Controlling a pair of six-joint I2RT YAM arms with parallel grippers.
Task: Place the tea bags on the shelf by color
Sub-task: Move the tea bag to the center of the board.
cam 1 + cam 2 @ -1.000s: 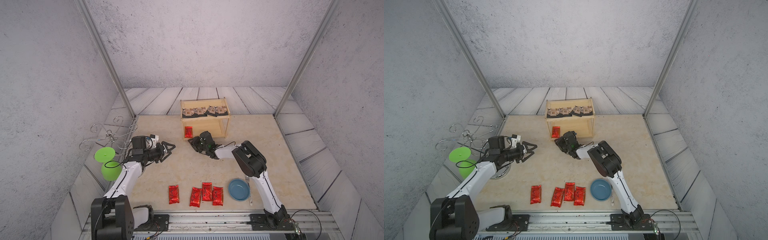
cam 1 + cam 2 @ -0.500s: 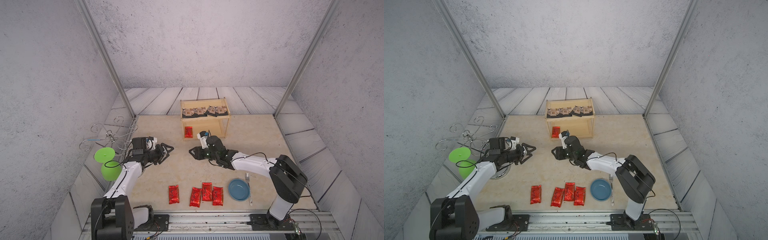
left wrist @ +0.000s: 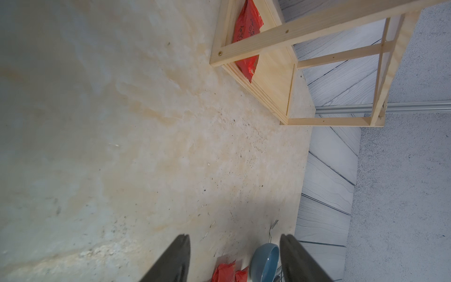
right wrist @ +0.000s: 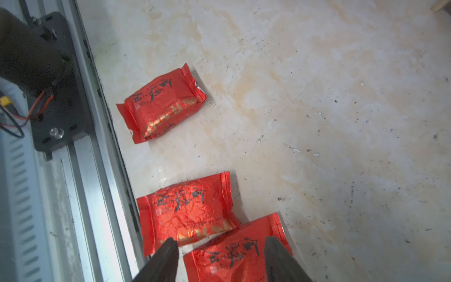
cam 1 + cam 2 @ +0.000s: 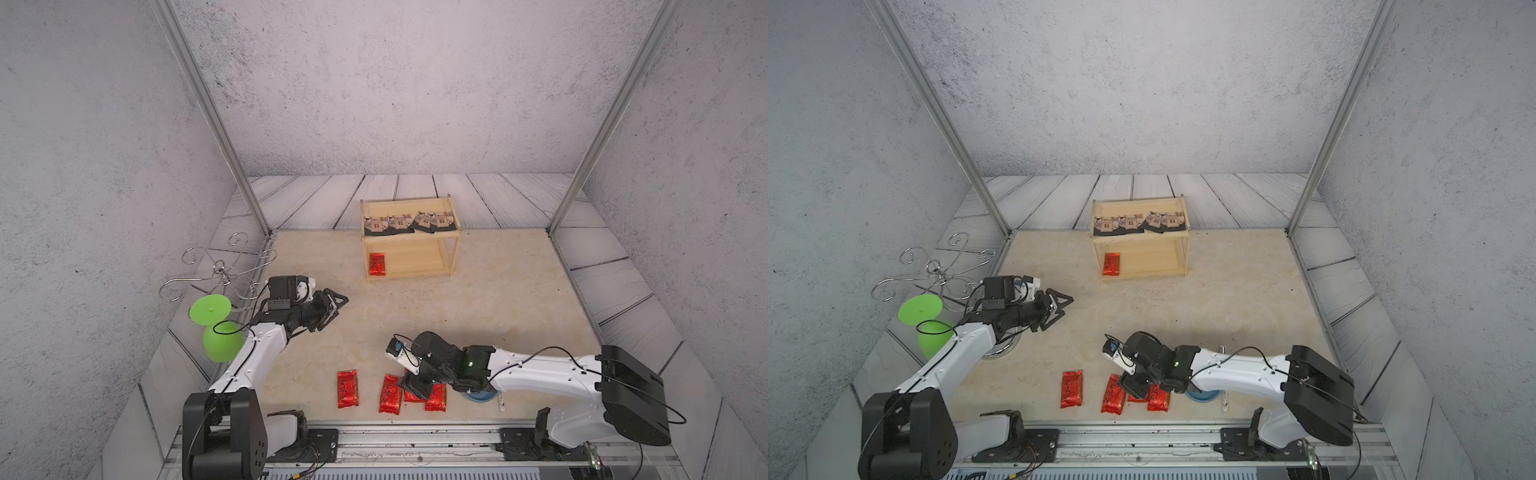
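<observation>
Near the front rail (image 4: 97, 171), the right gripper (image 4: 220, 243) hangs wide-jawed over one red tea bag (image 4: 240, 254); lower squarely and pinch across its width, clear of the neighbouring packet (image 4: 188, 210).

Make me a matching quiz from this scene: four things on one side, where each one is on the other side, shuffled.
Things:
1. black tea bags
2. lone red tea bag
3. blue bowl
4. right gripper

Places:
A. lower tier of the shelf
B. just above the loose red tea bags
C. top tier of the shelf
D. right of the loose red tea bags in both top views

Pairs: 1-C, 2-A, 3-D, 4-B
</observation>
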